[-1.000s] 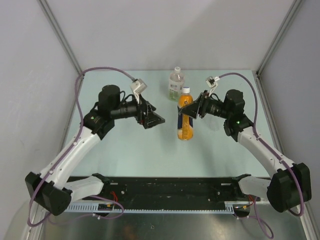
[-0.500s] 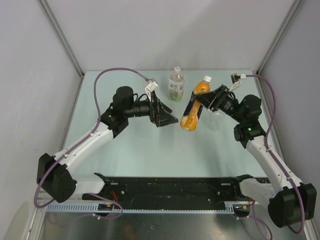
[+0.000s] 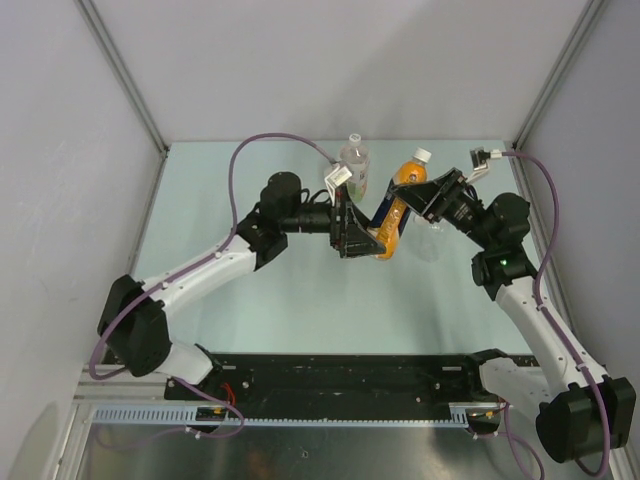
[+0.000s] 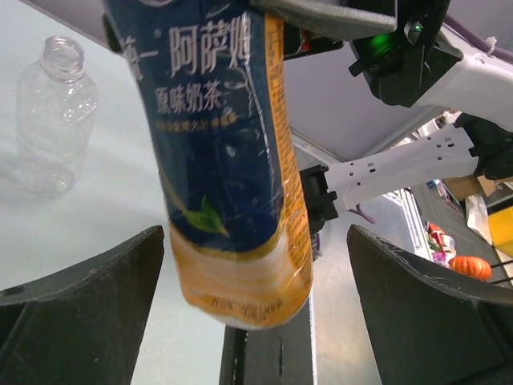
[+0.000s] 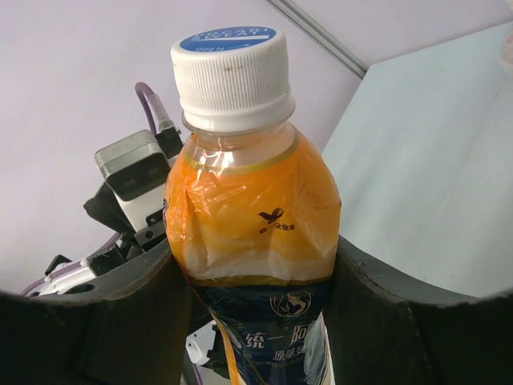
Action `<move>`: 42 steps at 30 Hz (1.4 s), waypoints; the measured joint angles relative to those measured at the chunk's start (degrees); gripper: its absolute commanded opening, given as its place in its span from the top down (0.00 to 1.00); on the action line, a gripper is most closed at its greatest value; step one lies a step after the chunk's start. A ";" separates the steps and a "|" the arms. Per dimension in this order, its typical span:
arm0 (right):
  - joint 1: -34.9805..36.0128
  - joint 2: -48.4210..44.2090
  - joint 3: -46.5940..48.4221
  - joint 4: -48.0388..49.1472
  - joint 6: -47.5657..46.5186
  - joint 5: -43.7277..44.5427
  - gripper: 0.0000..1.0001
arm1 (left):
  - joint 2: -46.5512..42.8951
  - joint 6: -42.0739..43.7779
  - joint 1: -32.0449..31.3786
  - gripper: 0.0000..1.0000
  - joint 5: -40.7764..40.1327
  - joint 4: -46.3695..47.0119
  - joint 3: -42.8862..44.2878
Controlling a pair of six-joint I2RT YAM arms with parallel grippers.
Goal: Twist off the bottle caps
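An orange drink bottle (image 3: 392,210) with a dark blue label hangs tilted above the table, and my right gripper (image 3: 403,203) is shut on its upper body. Its bottle cap (image 3: 422,155), white-sided with a blue top, is screwed on and points up and away. In the right wrist view the cap (image 5: 232,72) rises above the fingers (image 5: 120,321), which press both sides of the bottle (image 5: 256,208). My left gripper (image 3: 367,238) is open, and the bottle's bottom (image 4: 240,289) sits between its fingers (image 4: 80,305) without touching them.
A clear bottle (image 3: 352,168) with a whitish cap (image 3: 353,140) stands at the back of the table. A clear bottle with no cap (image 3: 430,242) stands just right of the held bottle; it shows upright (image 4: 52,112) in the left wrist view.
My right gripper lifted the orange bottle off the table and tilted it. My left arm reached right until its open fingers straddled the bottle's bottom.
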 measured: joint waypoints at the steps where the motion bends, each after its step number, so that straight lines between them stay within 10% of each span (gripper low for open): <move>1: 0.00 0.00 -0.04 0.00 0.17 0.00 0.47 | 0.57 -0.04 -0.39 0.02 0.04 0.15 0.52; 15: -0.31 -1.77 -0.90 -0.39 0.15 -0.02 0.45 | 5.38 -1.60 -1.99 0.57 0.57 0.96 4.39; 26: -0.33 -2.05 -1.09 -0.52 -0.72 -0.48 0.03 | 5.64 -1.27 -2.08 0.60 0.44 1.05 4.37; 42: -0.68 -7.93 -1.20 -3.13 -4.15 1.81 0.01 | -5.55 15.04 -2.45 0.64 -18.18 -11.63 -0.68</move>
